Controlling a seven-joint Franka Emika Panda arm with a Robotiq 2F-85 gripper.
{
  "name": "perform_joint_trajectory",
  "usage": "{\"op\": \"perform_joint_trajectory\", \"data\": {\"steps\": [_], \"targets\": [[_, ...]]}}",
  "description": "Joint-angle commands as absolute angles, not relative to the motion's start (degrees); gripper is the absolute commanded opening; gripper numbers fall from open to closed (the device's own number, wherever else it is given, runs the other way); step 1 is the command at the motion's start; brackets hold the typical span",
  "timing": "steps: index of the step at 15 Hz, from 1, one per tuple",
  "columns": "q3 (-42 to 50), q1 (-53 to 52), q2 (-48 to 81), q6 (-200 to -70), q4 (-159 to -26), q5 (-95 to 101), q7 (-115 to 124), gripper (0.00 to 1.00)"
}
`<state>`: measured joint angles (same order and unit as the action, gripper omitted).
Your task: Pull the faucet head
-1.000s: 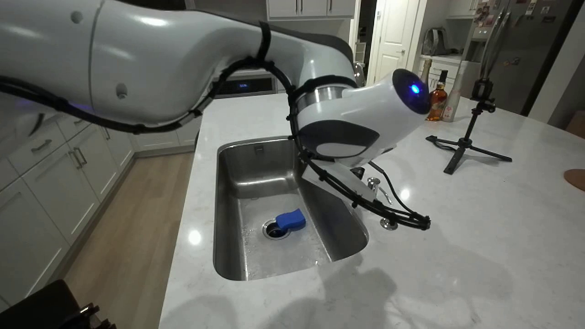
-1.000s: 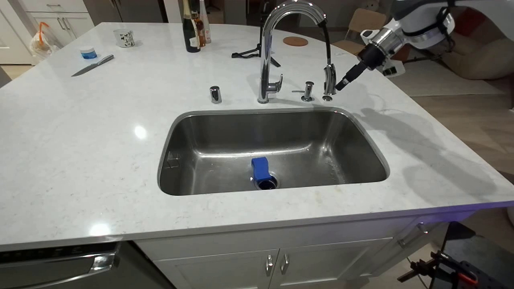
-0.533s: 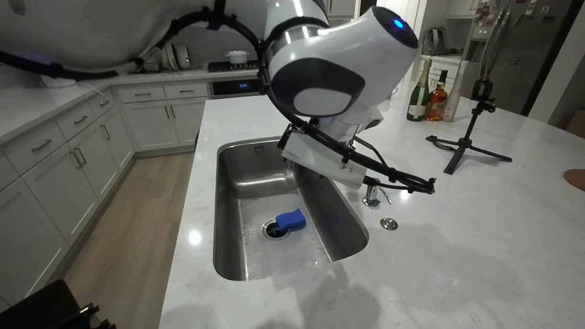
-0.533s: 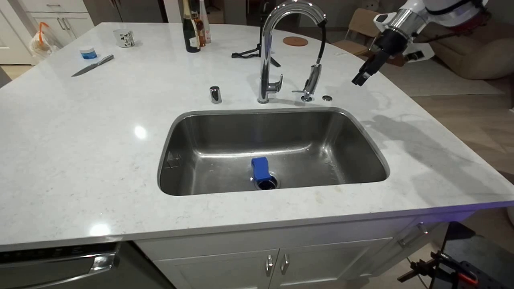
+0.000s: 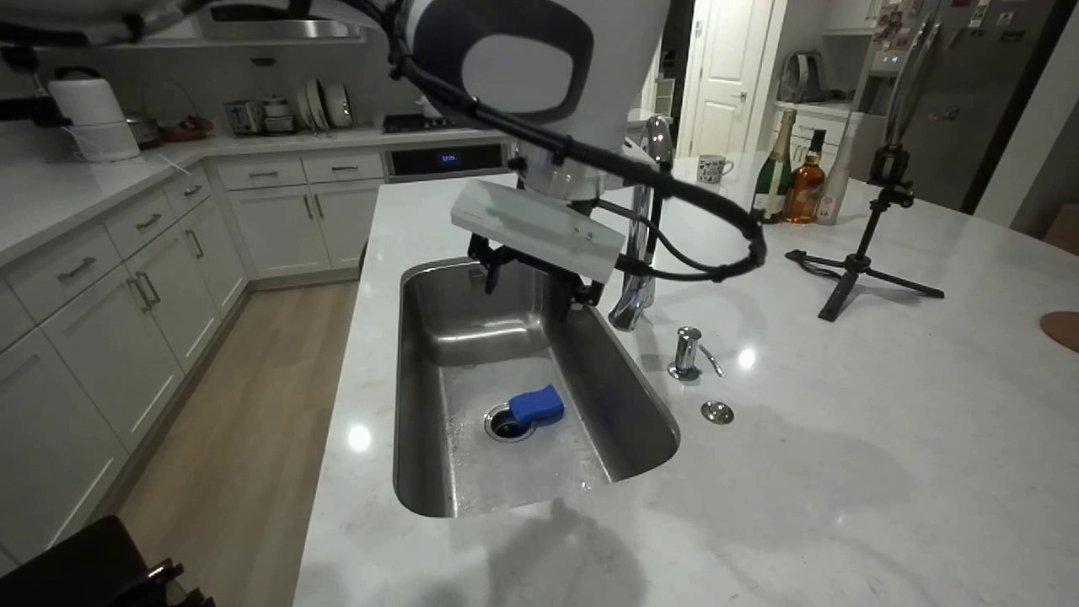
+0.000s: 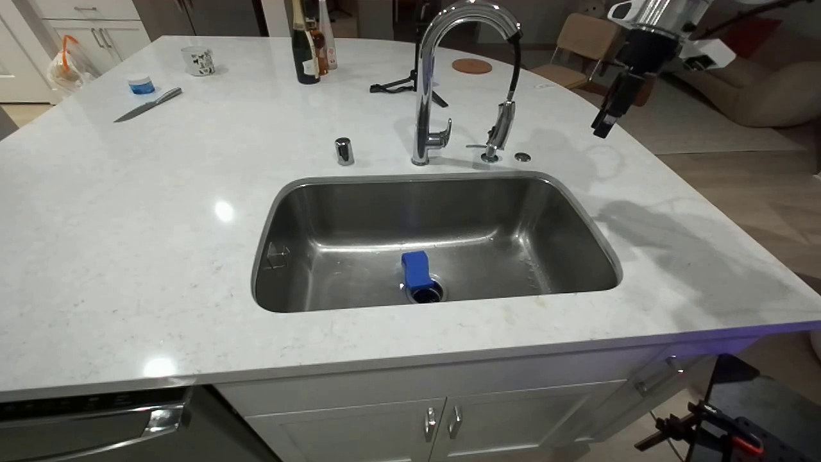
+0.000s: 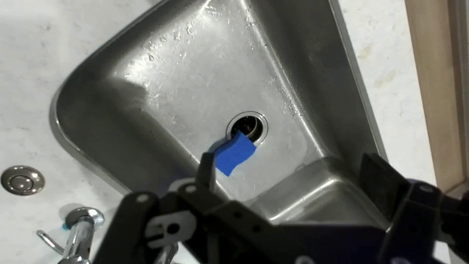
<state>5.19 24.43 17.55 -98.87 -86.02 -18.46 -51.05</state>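
The faucet head, a chrome cylinder, hangs from a black hose out of the tall arched faucet neck in an exterior view. It is tilted and hangs in front of the short chrome soap dispenser, low over the counter behind the sink. My gripper is well to the right of the head there, apart from it, fingers pointing down. In the wrist view my gripper has its fingers wide apart with nothing between them, over the sink. The faucet neck is partly hidden behind my cables.
A blue sponge lies by the drain in the sink. A chrome disc and a chrome cap are on the counter. Bottles, a small tripod, a mug and a knife stand or lie farther back.
One second ago my gripper was at the faucet head. It has drawn away up and to the side, and the head has swung back toward the neck, hanging loose on its hose.
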Motion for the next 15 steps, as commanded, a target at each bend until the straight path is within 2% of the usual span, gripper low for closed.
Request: {"op": "perform_joint_trajectory", "data": {"steps": [1, 4, 9, 13, 15], "targets": [[7.15, 19.44, 10.61, -100.72, -92.82, -11.99, -45.52, 1.0], [7.01, 16.37, 6.31, -101.95, -96.86, -7.49, -41.23, 1.0], [6.39, 13.45, 1.55, -114.51, -105.77, -16.79, -40.35, 1.0], [5.56, 10.02, -0.42, -130.83, -114.04, -20.17, -35.43, 1.0], [5.36, 8.96, -1.18, -132.11, -116.43, -19.45, -33.06, 1.0]]}}
